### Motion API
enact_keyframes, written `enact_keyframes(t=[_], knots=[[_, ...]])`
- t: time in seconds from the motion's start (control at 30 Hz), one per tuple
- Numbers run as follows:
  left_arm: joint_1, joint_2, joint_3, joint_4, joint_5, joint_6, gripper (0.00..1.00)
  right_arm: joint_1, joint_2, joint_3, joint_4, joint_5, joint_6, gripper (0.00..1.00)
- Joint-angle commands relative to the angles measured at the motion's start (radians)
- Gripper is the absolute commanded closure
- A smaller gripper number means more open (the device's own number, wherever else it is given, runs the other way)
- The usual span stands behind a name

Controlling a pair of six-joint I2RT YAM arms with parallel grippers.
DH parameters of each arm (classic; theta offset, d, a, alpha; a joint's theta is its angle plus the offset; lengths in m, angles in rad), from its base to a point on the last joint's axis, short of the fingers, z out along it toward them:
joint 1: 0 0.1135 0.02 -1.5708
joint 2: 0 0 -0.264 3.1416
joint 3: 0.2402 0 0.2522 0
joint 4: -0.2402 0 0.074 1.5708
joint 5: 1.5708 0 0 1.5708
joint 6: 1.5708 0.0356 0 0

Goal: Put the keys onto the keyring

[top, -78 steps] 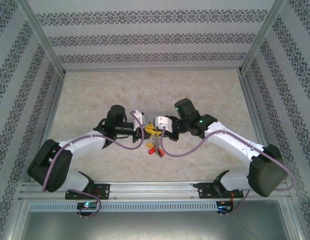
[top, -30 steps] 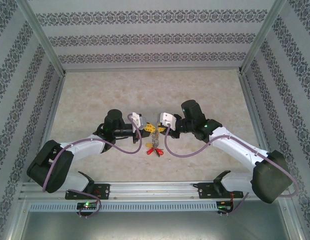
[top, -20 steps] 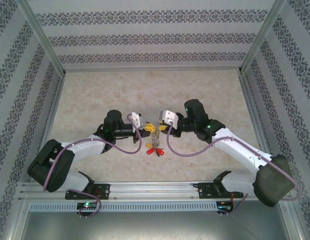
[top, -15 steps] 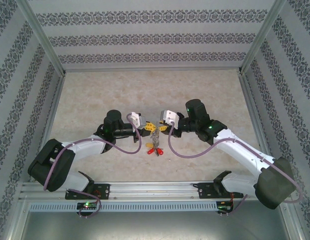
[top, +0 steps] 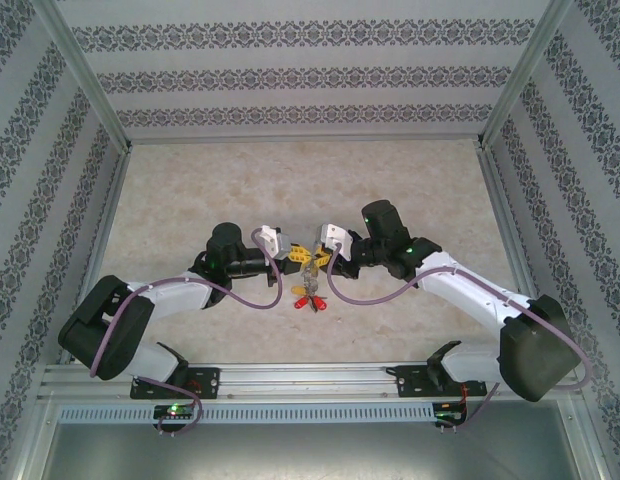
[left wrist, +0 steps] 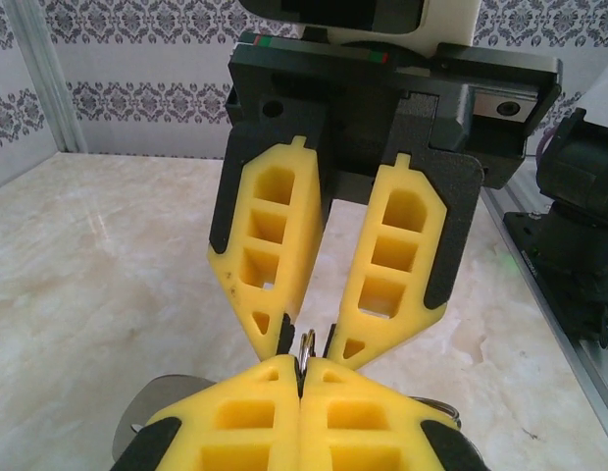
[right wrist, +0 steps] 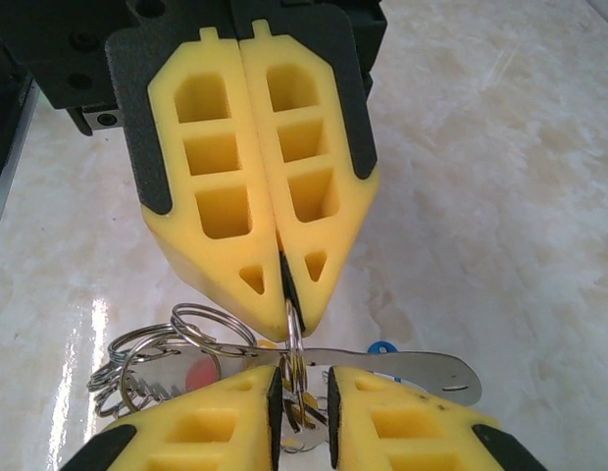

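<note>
My left gripper (top: 293, 256) and right gripper (top: 318, 257) meet tip to tip above the table. A thin double-wire split ring (right wrist: 295, 345), seen edge-on, is pinched in the shut left gripper (right wrist: 286, 319). My right gripper (right wrist: 302, 378) is slightly open, and the ring runs down between its pads with gaps on both sides. A long grey metal band crosses just below the tips. The keys (top: 308, 296) dangle under the grippers, showing red tags. More small rings (right wrist: 201, 329), a red tag (right wrist: 198, 373) and a blue tag (right wrist: 380, 346) lie beside the band.
Pale marble tabletop (top: 410, 180) spreads out behind the grippers. Patterned walls with metal corner posts (top: 100, 110) close in the back and sides. A metal rail (top: 310, 378) with both arm bases runs along the near edge.
My right arm swung out a little to the right and has come back in toward the left gripper. The left arm and the pinched ring have stayed put.
</note>
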Motion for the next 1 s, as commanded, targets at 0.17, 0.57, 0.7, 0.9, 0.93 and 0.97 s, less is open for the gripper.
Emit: enact_keyframes(t=[0.17, 0.57, 0.7, 0.9, 0.93, 0.97], knots=[[-0.012, 0.018, 0.005, 0.144, 0.015, -0.038, 1.0, -0.006, 0.033, 0.022, 0.026, -0.069, 0.016, 0.82], [-0.034, 0.042, -0.008, 0.216, -0.046, -0.045, 1.0, -0.004, 0.088, 0.06, 0.039, -0.103, 0.023, 0.98], [-0.034, 0.002, -0.004, 0.071, -0.082, 0.014, 0.94, -0.004, 0.058, 0.075, -0.019, -0.058, -0.004, 1.0], [-0.032, -0.107, 0.045, -0.291, -0.089, 0.183, 0.77, 0.042, 0.036, 0.143, -0.209, 0.106, -0.089, 1.0], [-0.032, -0.112, 0.062, -0.347, -0.08, 0.207, 0.77, 0.048, 0.039, 0.155, -0.234, 0.12, -0.099, 1.0], [-0.032, -0.116, 0.067, -0.371, -0.077, 0.219, 0.77, 0.055, 0.043, 0.167, -0.257, 0.129, -0.109, 1.0]])
